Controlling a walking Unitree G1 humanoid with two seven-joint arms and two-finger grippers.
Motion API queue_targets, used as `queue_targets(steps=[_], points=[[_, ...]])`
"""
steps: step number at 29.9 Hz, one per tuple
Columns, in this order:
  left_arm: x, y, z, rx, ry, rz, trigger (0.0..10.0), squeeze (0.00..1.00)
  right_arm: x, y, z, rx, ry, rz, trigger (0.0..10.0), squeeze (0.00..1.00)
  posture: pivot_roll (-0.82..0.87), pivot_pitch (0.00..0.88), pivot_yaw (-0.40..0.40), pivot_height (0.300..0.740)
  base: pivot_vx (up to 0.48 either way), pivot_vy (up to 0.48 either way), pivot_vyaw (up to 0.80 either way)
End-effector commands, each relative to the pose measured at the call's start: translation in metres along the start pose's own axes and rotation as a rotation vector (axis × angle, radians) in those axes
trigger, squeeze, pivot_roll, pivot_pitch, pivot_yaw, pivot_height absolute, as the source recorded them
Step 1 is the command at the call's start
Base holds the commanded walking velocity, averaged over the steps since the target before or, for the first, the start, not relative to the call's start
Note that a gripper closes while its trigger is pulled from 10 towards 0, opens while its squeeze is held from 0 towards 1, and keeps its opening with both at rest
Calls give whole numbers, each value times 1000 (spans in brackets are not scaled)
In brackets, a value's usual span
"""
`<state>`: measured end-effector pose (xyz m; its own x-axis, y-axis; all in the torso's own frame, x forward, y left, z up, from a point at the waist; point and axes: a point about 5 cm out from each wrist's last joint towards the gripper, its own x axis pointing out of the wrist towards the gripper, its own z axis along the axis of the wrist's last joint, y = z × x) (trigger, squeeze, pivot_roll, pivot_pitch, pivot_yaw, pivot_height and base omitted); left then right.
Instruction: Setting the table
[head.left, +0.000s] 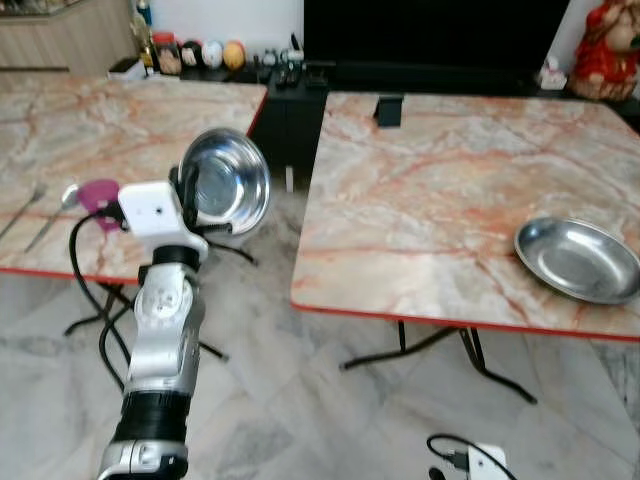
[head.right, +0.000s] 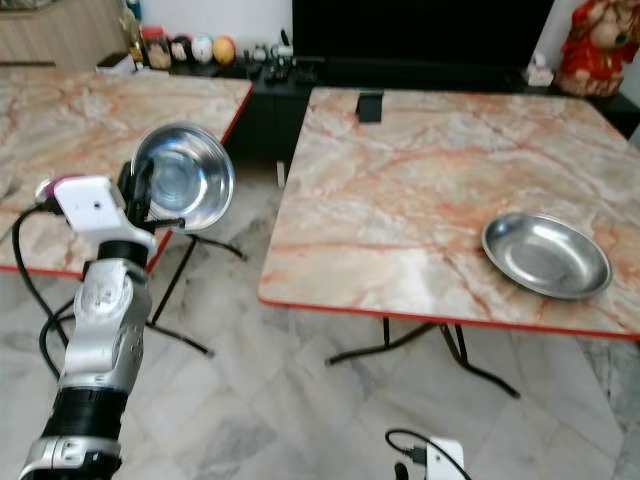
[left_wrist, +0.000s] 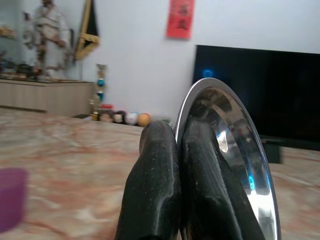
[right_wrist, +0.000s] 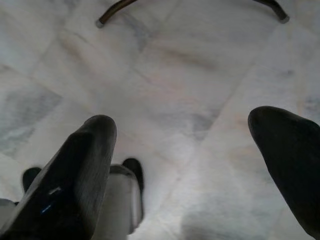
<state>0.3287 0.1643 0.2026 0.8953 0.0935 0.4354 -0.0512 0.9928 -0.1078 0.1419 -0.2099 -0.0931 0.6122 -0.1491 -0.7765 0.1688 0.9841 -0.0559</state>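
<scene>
Setting the table, partly done as I judge it: one steel plate (head.left: 578, 260) already lies flat near the right front edge of the right-hand marble table (head.left: 440, 190), whose remaining surface carries only a small dark object (head.left: 388, 109) at its far edge. A steel bowl (head.left: 225, 180) is not yet set down; I hold it in my left gripper (head.left: 188, 190), raised in front of me over the gap between the two tables, above the near corner of the left-hand table (head.left: 90, 130). My left fingers (left_wrist: 160, 185) are pressed together on the bowl's rim, one outside and one inside, so the bowl stands on edge with its hollow facing back toward me. The forearm rises nearly vertical from the bottom of the head view, with the white wrist camera housing (head.left: 152, 212) just below the bowl. On the left-hand table a purple cup (head.left: 98, 195) sits near the front edge, and beside it lie two thin utensils (head.left: 35, 212), possibly a fork and a spoon, though they are too small to tell. What remains, by my reading, is to carry the bowl across and place it, then fetch the cup and utensils. My right gripper (right_wrist: 195, 165) is moving, empty, fingers wide apart, pointing at the pale tiled floor (right_wrist: 165, 80).
</scene>
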Motion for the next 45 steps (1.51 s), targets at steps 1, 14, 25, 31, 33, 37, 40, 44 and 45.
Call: queue_targets(steps=[1, 14, 25, 31, 33, 37, 40, 44, 45], points=[[4, -3, 11, 4, -41, -17, 10000, 0, 2, 5, 4, -6, -2, 8, 10000, 0, -21, 0, -14, 740, 0, -277, 0], [-11, -10, -7, 74, 10, -89, 10000, 0, 4, 2, 9, 26, -8, -25, 10000, 0, -33, 0, -22, 740, 0, -277, 0], [-23, 1, -11, 133, 18, -99, 10000, 0, 5, 4, 13, 24, -12, -18, 10000, 0, -30, 0, -31, 740, 0, -275, 0], [-23, -1, -11, 140, 13, -115, 10000, 0, 5, 5, 13, 28, -17, -18, 10000, 0, -32, 0, -29, 740, 0, -275, 0], [-22, -2, -11, 140, 11, -116, 10000, 0, 5, 5, 12, 30, -18, -18, 10000, 0, -31, 0, -28, 740, 0, -274, 0], [-21, -2, -10, 142, 9, -119, 10000, 0, 5, 6, 12, 33, -18, -19, 10000, 0, -32, 0, -25, 740, 0, -277, 0], [-21, -2, -10, 143, 9, -122, 10000, 0, 4, 5, 12, 34, -18, -21, 10000, 0, -32, 0, -25, 740, 0, -277, 0], [-19, -4, -9, 140, 6, -120, 10000, 0, 4, 4, 11, 29, -15, -24, 10000, 0, -32, 0, -25, 740, 0, -276, 0], [-19, -4, -9, 139, 5, -120, 10000, 0, 4, 4, 11, 29, -15, -24, 10000, 0, -32, 0, -25, 740, 0, -274, 0]])
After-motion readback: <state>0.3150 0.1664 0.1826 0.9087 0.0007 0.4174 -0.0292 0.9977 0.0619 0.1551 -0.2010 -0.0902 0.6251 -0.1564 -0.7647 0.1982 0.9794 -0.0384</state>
